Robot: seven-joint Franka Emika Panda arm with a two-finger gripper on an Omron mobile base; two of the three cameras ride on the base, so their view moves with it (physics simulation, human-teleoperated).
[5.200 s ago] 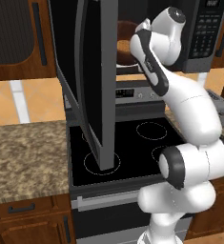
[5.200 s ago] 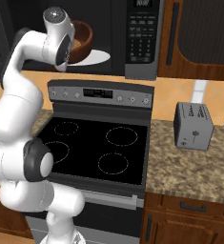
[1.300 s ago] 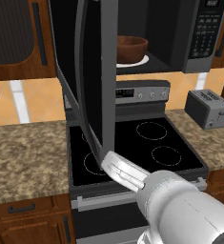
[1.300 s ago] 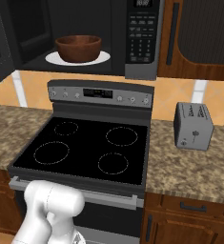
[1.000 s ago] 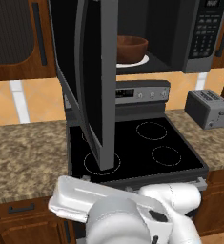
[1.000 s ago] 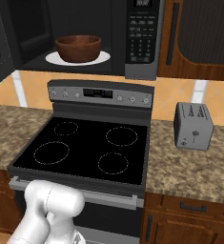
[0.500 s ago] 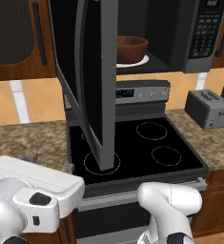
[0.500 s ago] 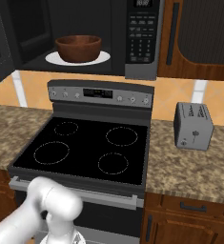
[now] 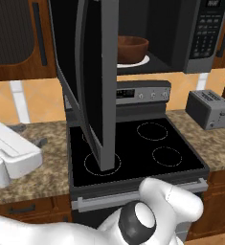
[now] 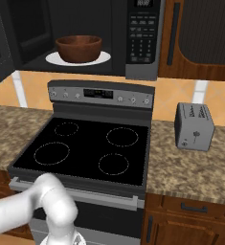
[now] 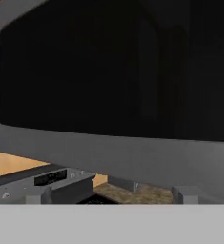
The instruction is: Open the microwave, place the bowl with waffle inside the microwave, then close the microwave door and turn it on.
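The bowl with waffle [image 10: 79, 48] sits on a white plate [image 10: 52, 59] inside the open microwave [image 10: 141, 38], top centre of both base views. The microwave door [image 9: 92, 81] stands swung out, its dark glass close ahead in the hand view. Finger spread cannot be told. Below lie the stove [image 10: 85, 148], granite counter [image 10: 190, 170] and toaster [image 10: 194, 126].

Grey-steel microwave [image 10: 141, 43] open, dark glass microwave door [image 9: 92, 81] swung wide, reddish-brown bowl with waffle [image 10: 79, 48] inside
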